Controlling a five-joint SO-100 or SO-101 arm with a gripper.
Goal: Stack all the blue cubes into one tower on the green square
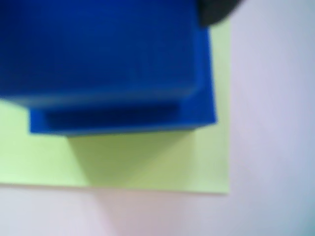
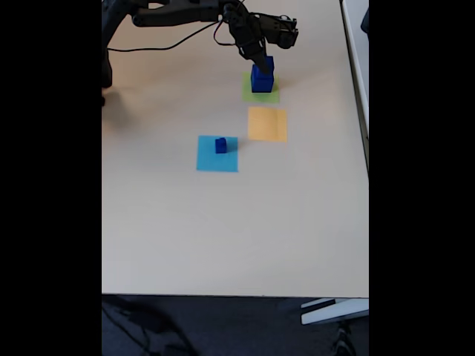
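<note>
A: Three coloured squares lie on the table [image 2: 223, 237]. Start with the largest items.

B: In the fixed view, the table carries the green square [image 2: 273, 96] far from the camera, the orange square [image 2: 267, 124] just beside it, and the light blue square [image 2: 217, 154] nearer the camera and to the left. The arm [image 2: 185, 12] reaches in from the top left.

A: Status of the tower?

B: The tower [image 2: 261, 78] stands on the green square [image 1: 147, 162]. In the wrist view a large cube [image 1: 123, 120] sits lowest, and a narrower cube [image 1: 98, 49] rests on it, set back from its edge. This order is probably deliberate: the widest base gives each next cube full support.

A: Gripper condition?

B: The gripper [image 2: 265, 65] is at the top of the tower. The fixed view is too small and the wrist view too blurred, so I cannot tell whether the fingers are spread or clamping the upper cube. It may be placing or releasing.

A: Remaining work?

B: One small cube [image 2: 220, 145] sits upright on the light blue square, well apart from the tower. As the smallest, it would logically go on last.
</note>
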